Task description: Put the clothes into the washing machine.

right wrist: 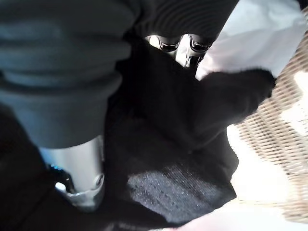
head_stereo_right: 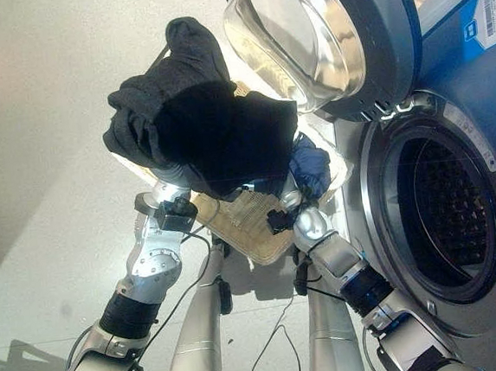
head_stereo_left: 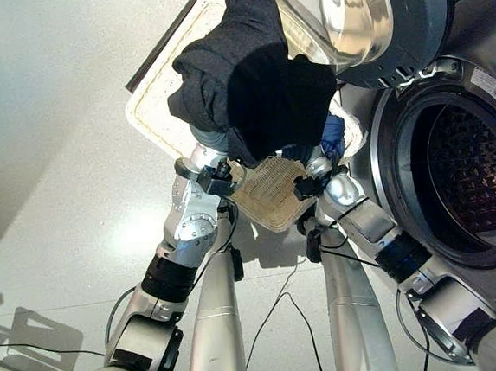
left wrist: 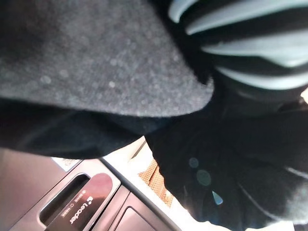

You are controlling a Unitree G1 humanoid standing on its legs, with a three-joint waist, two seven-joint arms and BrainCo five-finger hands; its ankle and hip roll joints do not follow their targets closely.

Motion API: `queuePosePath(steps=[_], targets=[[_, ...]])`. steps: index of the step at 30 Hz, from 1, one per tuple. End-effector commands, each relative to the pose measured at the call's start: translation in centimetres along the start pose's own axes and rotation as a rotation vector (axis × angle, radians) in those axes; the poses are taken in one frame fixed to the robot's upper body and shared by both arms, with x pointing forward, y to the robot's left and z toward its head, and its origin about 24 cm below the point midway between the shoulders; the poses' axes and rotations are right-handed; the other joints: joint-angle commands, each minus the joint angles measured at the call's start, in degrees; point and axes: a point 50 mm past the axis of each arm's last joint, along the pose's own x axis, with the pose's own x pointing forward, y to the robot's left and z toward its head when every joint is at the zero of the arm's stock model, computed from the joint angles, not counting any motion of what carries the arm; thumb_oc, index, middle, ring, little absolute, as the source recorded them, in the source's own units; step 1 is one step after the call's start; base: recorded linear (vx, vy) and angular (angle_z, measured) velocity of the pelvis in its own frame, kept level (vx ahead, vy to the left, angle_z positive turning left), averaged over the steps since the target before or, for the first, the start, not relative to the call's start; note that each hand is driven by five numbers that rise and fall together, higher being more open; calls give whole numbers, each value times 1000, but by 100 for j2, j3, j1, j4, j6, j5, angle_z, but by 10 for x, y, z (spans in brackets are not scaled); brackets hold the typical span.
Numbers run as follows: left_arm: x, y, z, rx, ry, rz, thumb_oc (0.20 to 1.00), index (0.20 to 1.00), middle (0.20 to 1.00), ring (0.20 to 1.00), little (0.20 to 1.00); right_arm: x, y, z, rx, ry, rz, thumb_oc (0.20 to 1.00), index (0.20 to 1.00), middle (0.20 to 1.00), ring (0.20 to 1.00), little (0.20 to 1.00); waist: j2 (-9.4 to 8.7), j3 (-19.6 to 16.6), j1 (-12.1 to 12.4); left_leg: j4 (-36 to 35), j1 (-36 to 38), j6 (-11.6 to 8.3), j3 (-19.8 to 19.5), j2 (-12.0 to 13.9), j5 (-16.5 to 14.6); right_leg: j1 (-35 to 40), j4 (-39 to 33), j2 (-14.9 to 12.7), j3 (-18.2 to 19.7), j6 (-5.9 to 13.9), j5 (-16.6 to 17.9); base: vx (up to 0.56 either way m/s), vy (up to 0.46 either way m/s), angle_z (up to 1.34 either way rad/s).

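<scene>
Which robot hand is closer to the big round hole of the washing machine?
The right hand. It is under the dark clothes, on the side beside the washing machine opening. The left hand is under the clothes' far side, above the basket.

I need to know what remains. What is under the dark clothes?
Under the dark clothes both hands are covered. Below lie the woven basket and a blue garment. More cannot be seen.

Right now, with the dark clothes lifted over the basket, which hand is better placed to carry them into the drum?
Probably the right hand: it is under the dark clothes on the side nearest the open drum. The left hand holds up the far side, over the basket.
</scene>
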Motion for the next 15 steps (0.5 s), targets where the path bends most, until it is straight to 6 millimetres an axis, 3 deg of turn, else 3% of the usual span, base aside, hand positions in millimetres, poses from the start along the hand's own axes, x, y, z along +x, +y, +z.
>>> queuePosePath(steps=[1, 2, 3, 4, 15], targets=[[29, -28, 14, -41, -93, -191, 200, 200, 200, 200, 200, 13, 20, 28, 88, -122, 98, 1000, 1000, 1000, 1000, 1000, 58, -110, 52, 689, -67, 191, 36, -564, -748, 395, -1946, 238, -222, 570, 1466, 0, 0, 0], [29, -28, 13, -42, -92, -192, 200, 200, 200, 200, 200, 13, 21, 28, 90, -121, 100, 846, 846, 846, 846, 846, 58, -110, 52, 692, -70, 191, 36, -565, -749, 392, -1945, 239, -223, 570, 1466, 0, 0, 0], [29, -28, 12, -54, -90, -193, 200, 200, 200, 200, 200, 15, 22, 28, 96, -117, 103, 300, 300, 300, 300, 300, 63, -110, 58, 688, -70, 192, 40, -565, -745, 393, -1949, 239, -230, 569, 1468, 0, 0, 0], [31, -28, 10, -67, -87, -195, 200, 200, 200, 200, 200, 17, 23, 29, 106, -109, 107, 200, 200, 200, 200, 200, 64, -110, 60, 687, -74, 192, 41, -570, -741, 386, -1959, 239, -236, 565, 1481, 0, 0, 0], [31, -29, -3, -87, -30, -186, 200, 200, 200, 200, 200, 22, 32, 24, 413, -49, 172, 200, 200, 200, 200, 200, 78, -110, 79, 647, -84, 183, 41, -574, -697, 368, -2005, 239, -267, 565, 1531, 0, 0, 0]])
